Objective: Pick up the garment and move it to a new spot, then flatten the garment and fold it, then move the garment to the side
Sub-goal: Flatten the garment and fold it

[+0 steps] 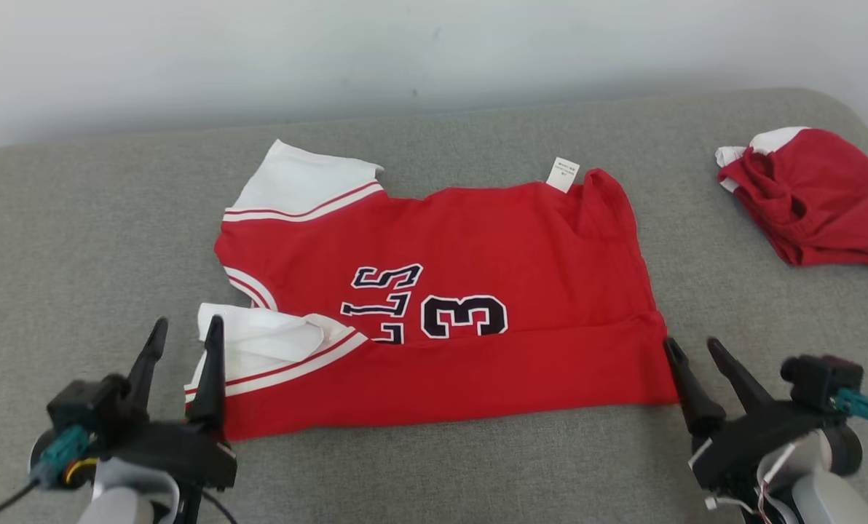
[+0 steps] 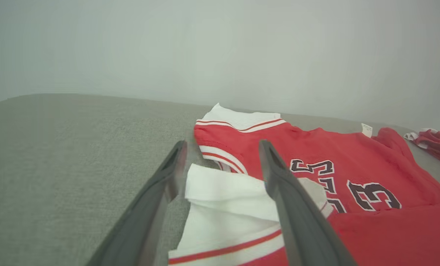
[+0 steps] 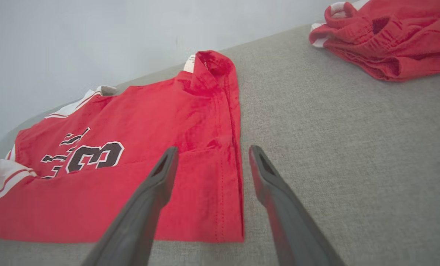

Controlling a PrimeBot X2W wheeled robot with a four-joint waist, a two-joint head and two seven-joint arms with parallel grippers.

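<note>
A red garment [image 1: 478, 291] with white sleeves and a dark number 3 lies spread on the grey surface, its near strip folded over the print. My left gripper [image 1: 186, 331] stands open at the garment's near left corner, over the white sleeve [image 2: 223, 199]. My right gripper [image 1: 692, 349] stands open at the near right corner, where the red hem edge [image 3: 227, 184] runs between its fingers. Neither gripper holds any cloth.
A second red and white garment [image 1: 816, 193] lies crumpled at the far right of the grey padded surface [image 1: 77, 240]. A pale wall rises behind the surface's far edge. Bare grey surface lies to the garment's left and in front of it.
</note>
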